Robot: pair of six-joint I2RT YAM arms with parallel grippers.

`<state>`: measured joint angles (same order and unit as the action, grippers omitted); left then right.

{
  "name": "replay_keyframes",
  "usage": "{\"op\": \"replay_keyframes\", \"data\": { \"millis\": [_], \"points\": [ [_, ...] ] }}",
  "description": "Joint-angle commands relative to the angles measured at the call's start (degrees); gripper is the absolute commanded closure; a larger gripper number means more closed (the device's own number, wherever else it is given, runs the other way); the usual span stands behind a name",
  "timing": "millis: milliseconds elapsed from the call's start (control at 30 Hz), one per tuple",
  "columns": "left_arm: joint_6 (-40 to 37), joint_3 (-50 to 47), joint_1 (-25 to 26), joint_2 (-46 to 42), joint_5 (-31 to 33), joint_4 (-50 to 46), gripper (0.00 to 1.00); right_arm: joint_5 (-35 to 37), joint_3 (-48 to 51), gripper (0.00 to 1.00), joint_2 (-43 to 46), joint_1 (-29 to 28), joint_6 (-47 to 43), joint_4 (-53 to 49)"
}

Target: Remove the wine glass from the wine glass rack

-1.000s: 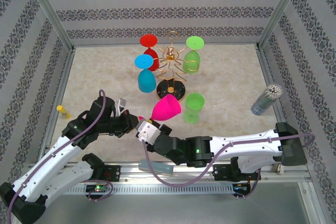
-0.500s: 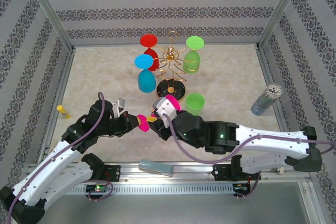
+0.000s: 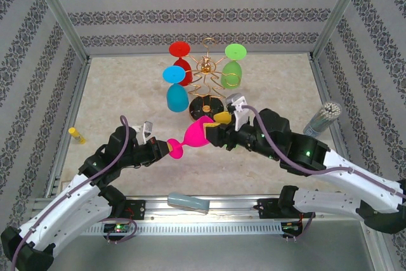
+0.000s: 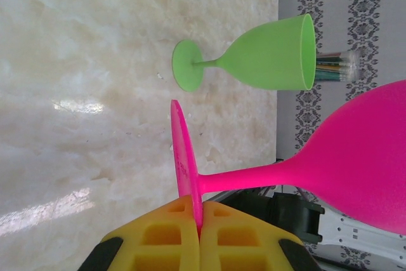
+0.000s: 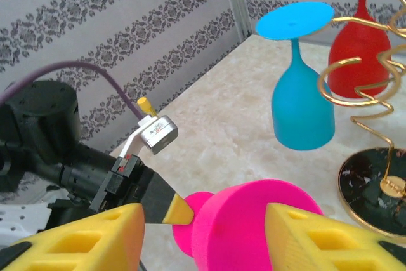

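From above, the left claw (image 3: 169, 146) is clamped on the foot of the pink wine glass (image 3: 195, 135). The glass is held sideways off the wine glass rack (image 3: 209, 80), near the rack's black base, over the surface (image 3: 127, 93). The right claw (image 3: 220, 126) sits at the bowl.

At the left wrist, yellow pads (image 4: 165, 239) pinch the foot's rim, and a green glass (image 4: 269, 55) stands beyond.

At the right wrist, the fingers (image 5: 95, 239) stand open either side of the bowl, one clear of it.

You have a pink wine glass (image 3: 198, 135), a gold wine glass rack (image 3: 206, 66) with black base (image 3: 204, 105), blue glass (image 3: 177, 96), red glass (image 3: 180, 49), cream marbled surface (image 3: 127, 93), grey-patterned striped walls (image 3: 190, 4).
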<state>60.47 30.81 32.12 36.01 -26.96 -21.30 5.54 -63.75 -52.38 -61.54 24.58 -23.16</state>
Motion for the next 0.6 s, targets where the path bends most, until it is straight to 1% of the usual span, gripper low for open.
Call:
{"op": "replay_keyframes", "data": {
  "millis": [0, 167, 433, 567],
  "points": [
    [1.3, -1.4, -0.4, -1.2, -0.6, 7.3, 1.0, -9.2, -0.2, 0.45, 0.0, 3.4, 4.0, -1.8],
    [1.9, -2.8, -0.4, -1.7, -0.6, 10.1, 1.0, -13.8, 0.0, 0.43, -1.3, 6.5, 5.3, -1.6],
    [2.3, -4.0, -0.4, -1.6, -0.1, 11.8, 1.0, -16.7, -2.3, 0.43, -5.7, 7.1, 5.0, -2.2],
    [2.2, -4.1, -0.3, -1.5, 0.1, 11.7, 1.0, -16.9, -3.0, 0.47, -7.0, 7.1, 4.6, -2.2]
  ]
}}
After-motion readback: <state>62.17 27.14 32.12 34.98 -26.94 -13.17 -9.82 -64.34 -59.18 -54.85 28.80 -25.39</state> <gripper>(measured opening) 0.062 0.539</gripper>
